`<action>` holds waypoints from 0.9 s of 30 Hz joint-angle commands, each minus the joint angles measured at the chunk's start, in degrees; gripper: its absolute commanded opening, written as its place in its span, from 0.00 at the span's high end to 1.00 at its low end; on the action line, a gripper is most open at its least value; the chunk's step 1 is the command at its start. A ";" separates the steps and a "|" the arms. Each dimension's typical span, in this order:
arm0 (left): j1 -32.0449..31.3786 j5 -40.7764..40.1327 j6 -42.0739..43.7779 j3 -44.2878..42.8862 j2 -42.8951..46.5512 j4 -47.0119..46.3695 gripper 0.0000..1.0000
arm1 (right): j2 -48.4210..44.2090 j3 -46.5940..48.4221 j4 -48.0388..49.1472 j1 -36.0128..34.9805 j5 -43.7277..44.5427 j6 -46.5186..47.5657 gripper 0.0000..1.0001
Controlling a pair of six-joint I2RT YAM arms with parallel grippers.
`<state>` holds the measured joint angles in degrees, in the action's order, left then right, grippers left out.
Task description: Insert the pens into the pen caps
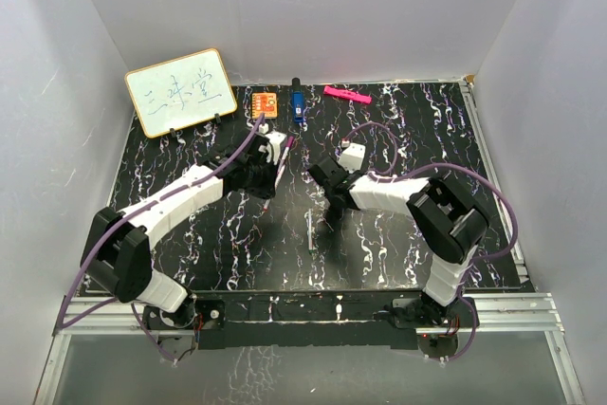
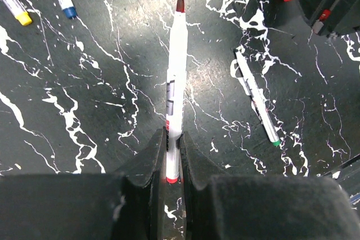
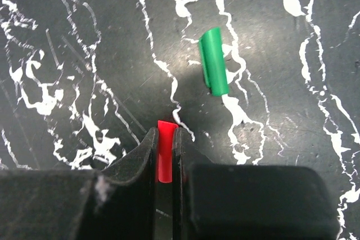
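The whiteboard [image 1: 180,90] bears blue handwritten characters.

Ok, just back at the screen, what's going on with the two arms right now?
The left gripper is shut on a thin white-barrelled pen with a red tip, the tip pointing away from the gripper. The right gripper is shut on a short red plastic cap. Pen and cap are not yet joined. A loose green plastic cap and a white green-tipped pen lie on the black white-veined table.
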<state>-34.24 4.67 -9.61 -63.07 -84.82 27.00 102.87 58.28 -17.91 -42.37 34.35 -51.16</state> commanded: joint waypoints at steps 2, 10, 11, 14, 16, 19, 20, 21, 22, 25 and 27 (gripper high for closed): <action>0.29 0.61 -2.23 2.61 3.88 -2.97 1.00 | -5.61 -0.09 1.25 -0.78 -4.06 5.12 1.00; 0.31 4.41 -5.60 7.80 9.46 -10.03 1.00 | -15.93 -2.27 16.07 -0.72 -1.68 12.61 1.00; 0.29 5.75 -6.39 8.96 10.29 -11.81 1.00 | -17.19 -3.57 18.66 -0.70 -1.60 13.40 1.00; -0.06 10.97 -8.70 12.98 12.62 -18.50 1.00 | -21.64 -8.47 27.69 -0.65 -2.76 15.55 1.00; -0.51 14.11 -11.32 16.10 14.37 -24.84 1.00 | -24.48 -12.26 34.25 -0.57 -4.21 16.75 1.00; -1.54 16.73 -13.79 19.11 16.01 -31.55 1.00 | -28.90 -18.58 45.69 -0.54 -7.88 18.80 1.00; -1.94 17.53 -14.00 19.35 15.99 -32.82 1.00 | -30.35 -20.82 50.51 -0.57 -9.25 19.53 1.00; -2.34 18.47 -14.15 19.34 15.81 -33.74 1.00 | -31.71 -23.30 55.71 -0.53 -10.49 20.23 1.00; -2.78 19.33 -14.33 19.37 15.44 -34.62 1.00 | -32.91 -25.66 60.63 -0.54 -11.77 20.82 1.00; -4.85 21.16 -15.78 20.06 14.56 -39.33 1.00 | -34.75 -30.79 73.28 -0.57 -14.33 22.06 1.00; -6.49 21.51 -16.80 20.79 14.06 -42.56 1.00 | -35.10 -32.43 78.20 -0.59 -15.59 22.91 1.00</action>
<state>-38.04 21.74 -23.66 -43.40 -70.78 -5.48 69.84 28.05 37.80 -43.00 23.18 -31.70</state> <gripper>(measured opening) 0.076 0.069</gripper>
